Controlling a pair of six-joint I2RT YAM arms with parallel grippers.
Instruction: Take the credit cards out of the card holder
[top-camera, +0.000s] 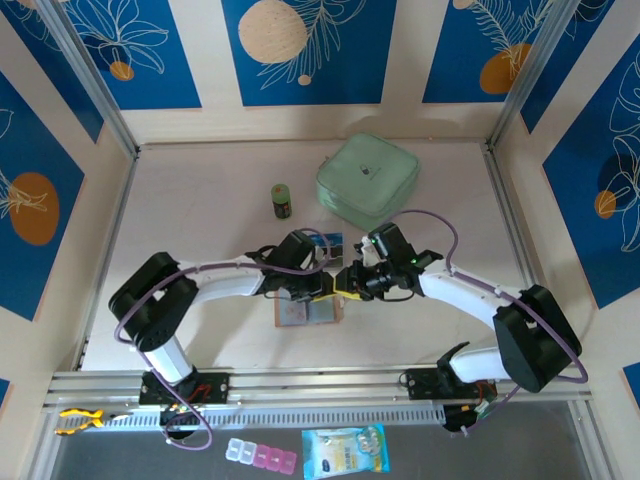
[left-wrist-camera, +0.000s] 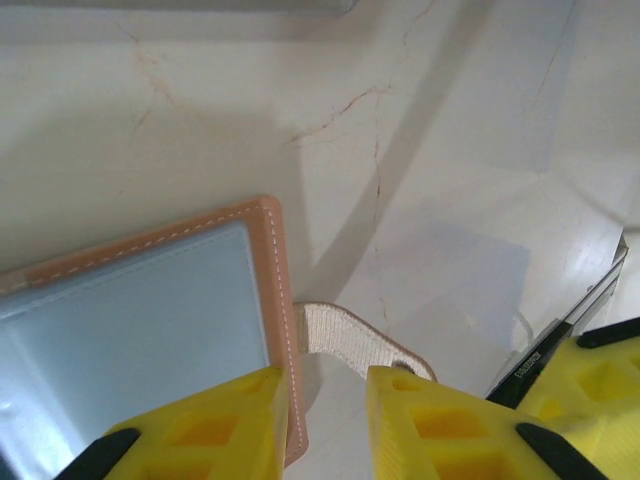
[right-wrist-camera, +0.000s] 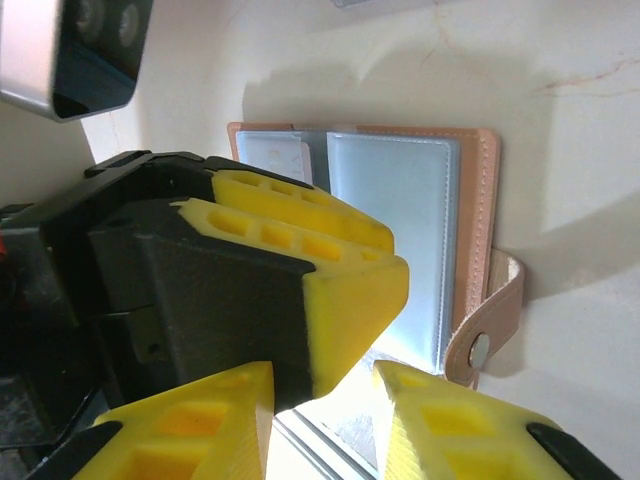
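Left gripper (left-wrist-camera: 327, 385) narrowly parted over card holder (left-wrist-camera: 130, 300) edge; right gripper (right-wrist-camera: 325, 385) part open, holding no credit card. Next, probably: draw one clear.

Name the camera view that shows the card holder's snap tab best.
Right wrist: the snap tab curls off the open card holder, its metal stud plain. Left wrist has the tab half behind the left tool. From the top, the arms cover part of the holder.
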